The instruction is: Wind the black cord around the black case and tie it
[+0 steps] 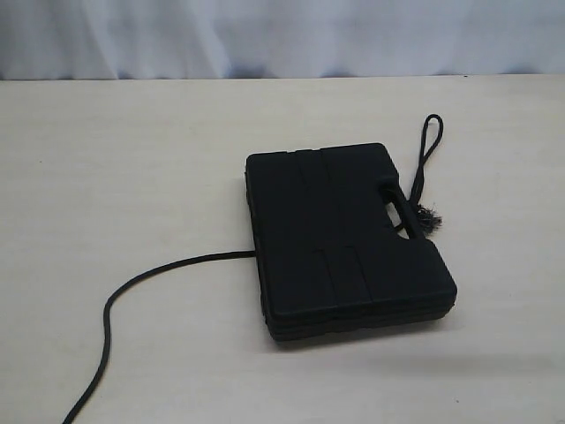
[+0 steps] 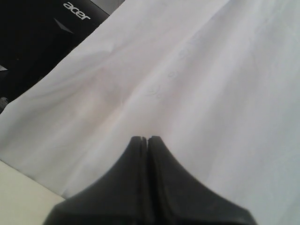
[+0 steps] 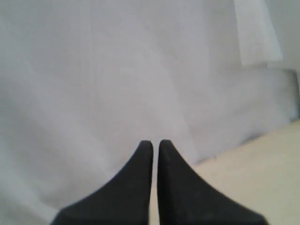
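The black case (image 1: pixel 344 238) lies flat on the beige table, right of centre in the exterior view, its slotted handle (image 1: pixel 399 201) on the far right side. The black cord (image 1: pixel 141 283) comes out from under the case's left edge and curves to the bottom left of the exterior view. Its other part loops beyond the handle (image 1: pixel 432 137), and the frayed end (image 1: pixel 430 221) lies by the handle. Neither arm shows in the exterior view. My left gripper (image 2: pixel 145 138) is shut and holds nothing, facing white cloth. My right gripper (image 3: pixel 155 143) has its jaws nearly together, a thin gap between them, nothing held.
A white curtain (image 1: pixel 282 35) hangs behind the table's far edge. A dark Acer monitor (image 2: pixel 42 33) shows in a corner of the left wrist view, behind the white cloth. The beige table (image 1: pixel 132 159) stretches wide to the left of the case.
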Robot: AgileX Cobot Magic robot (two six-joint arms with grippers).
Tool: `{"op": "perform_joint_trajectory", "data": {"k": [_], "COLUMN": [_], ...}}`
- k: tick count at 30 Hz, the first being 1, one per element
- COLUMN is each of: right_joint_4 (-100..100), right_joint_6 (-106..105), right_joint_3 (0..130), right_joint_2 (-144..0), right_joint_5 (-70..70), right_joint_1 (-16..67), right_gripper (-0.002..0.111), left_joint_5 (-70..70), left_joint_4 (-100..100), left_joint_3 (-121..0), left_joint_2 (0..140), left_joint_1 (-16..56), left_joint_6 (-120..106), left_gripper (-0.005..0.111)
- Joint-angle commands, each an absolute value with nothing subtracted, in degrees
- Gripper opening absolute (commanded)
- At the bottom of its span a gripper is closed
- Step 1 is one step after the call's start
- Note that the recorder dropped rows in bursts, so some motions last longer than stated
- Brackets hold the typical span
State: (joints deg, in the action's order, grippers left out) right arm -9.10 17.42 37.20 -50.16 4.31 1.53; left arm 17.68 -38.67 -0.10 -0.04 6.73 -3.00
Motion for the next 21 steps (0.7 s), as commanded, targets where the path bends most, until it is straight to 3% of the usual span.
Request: {"op": "perform_joint_trajectory", "data": {"k": [1,7,12,18,21], "right_joint_4": [-3.2,-2.8,-2.0,3.5,2.5], "right_joint_6": [15.3,0.0,-4.3,-0.7,0.0], "right_joint_3": [46.5,59.5,68.9,72.1,73.3], "right_joint_2": [-63.9,-78.2,-90.1,-101.2,-106.0], "right_joint_5": [-10.0,-31.8,-49.0,-51.4,-52.0], "right_joint_1": [1.5,3.0,10.4,18.8,20.0], "right_gripper": [0.004,0.004,0.004,0.006,0.017], "left_joint_5": [17.3,17.3,17.3,16.6,16.6], "left_joint_4": [-38.0,-38.0,-38.0,-38.0,-38.0], "left_joint_3": [0.0,0.0,0.0,0.0,0.0], "left_joint_2": [0.0,0.0,0.0,0.0,0.0], "left_joint_1": [6.6,6.6,6.6,6.6,6.6], "left_joint_6": [-3.8,-4.4,-4.4,-4.7,-4.7], "left_gripper": [0.0,0.0,0.0,0.0,0.0]}}
